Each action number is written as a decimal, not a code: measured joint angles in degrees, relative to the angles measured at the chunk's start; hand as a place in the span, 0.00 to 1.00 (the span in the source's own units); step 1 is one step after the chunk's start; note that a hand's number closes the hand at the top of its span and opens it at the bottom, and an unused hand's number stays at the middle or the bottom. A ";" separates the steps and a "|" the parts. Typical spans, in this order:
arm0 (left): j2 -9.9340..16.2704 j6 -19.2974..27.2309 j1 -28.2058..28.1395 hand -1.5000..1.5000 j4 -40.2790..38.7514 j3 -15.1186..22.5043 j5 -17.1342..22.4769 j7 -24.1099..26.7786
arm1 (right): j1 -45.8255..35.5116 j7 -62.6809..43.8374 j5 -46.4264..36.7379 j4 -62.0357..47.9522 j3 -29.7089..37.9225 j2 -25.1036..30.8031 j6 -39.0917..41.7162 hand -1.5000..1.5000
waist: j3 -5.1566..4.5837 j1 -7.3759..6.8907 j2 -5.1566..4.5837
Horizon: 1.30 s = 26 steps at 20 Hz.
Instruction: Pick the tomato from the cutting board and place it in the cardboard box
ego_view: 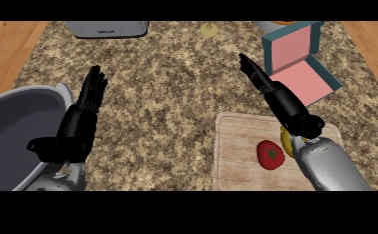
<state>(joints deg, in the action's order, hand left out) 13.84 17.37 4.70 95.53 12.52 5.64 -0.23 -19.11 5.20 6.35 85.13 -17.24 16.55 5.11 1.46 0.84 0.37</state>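
Tomato [270,155] lay ungrasped on the board [240,148], box [299,63] apparently empty, right hand [269,85] above with straight fingers, left hand [88,95] resting open: pick and place remained.

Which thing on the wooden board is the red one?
The tomato is the red one, lying in the open on the cutting board. The other thing there is yellow and sits partly hidden behind the right forearm.

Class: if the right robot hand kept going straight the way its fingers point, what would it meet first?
The right robot hand points up-left over bare counter, passing left of the box. The way looks free; height is unclear.
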 measured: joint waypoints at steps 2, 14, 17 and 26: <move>1.56 -0.18 0.18 0.50 -1.66 -1.24 -0.99 -0.38 | 1.78 1.14 1.88 0.25 0.97 0.70 2.20 0.00 | -0.56 -0.22 -0.16; 14.07 -0.10 -3.08 0.50 -12.97 -8.77 -7.21 -4.23 | 11.11 26.26 -4.80 -6.79 0.74 15.27 15.94 0.00 | -1.20 -0.61 -0.82; 14.78 -0.72 -2.39 0.50 -14.82 -9.34 -7.58 -4.04 | 11.63 36.43 -3.81 -13.96 2.22 16.73 19.51 0.00 | -1.19 -1.10 -0.95; 15.02 -2.62 -0.74 0.50 -18.22 -10.36 -7.83 -3.01 | 3.76 46.88 -18.67 -24.14 -1.02 23.22 10.89 0.00 | -1.34 -2.01 -0.75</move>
<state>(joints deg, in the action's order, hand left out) 28.86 14.75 3.96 77.31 2.16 -2.19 -3.23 -15.34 52.08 -12.32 60.98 -18.26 39.76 16.00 0.12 -1.17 -0.38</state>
